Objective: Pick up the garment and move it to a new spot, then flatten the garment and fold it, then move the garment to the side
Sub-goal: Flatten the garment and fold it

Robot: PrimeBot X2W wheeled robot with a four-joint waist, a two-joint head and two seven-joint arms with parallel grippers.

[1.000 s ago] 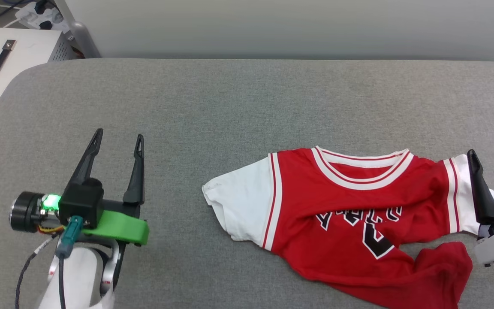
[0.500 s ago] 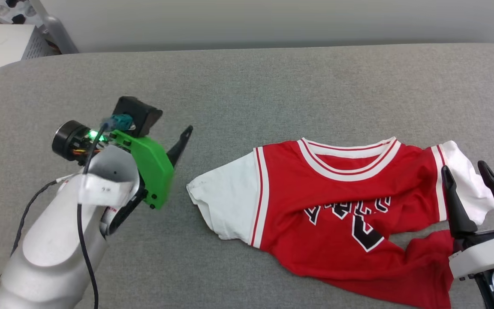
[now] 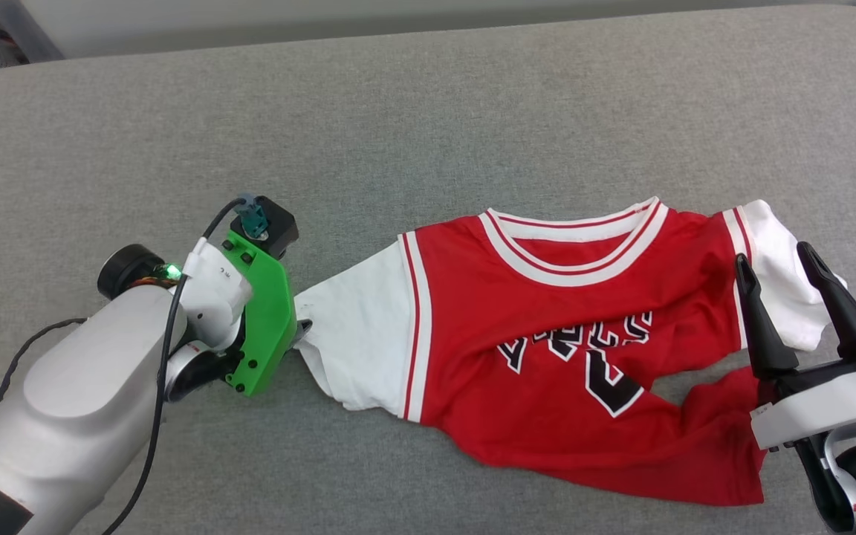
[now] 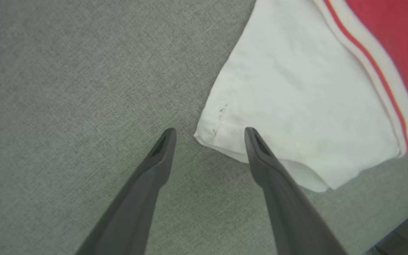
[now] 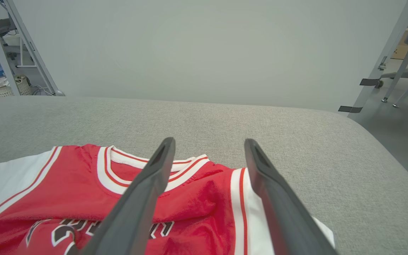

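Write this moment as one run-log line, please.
garment: rumpled on grey table | left tool: open, at white sleeve corner | right tool: open, by other sleeve

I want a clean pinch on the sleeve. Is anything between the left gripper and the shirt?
Nothing visible does. The open left gripper straddles the corner of the shirt's white sleeve, with bare grey table beside it.
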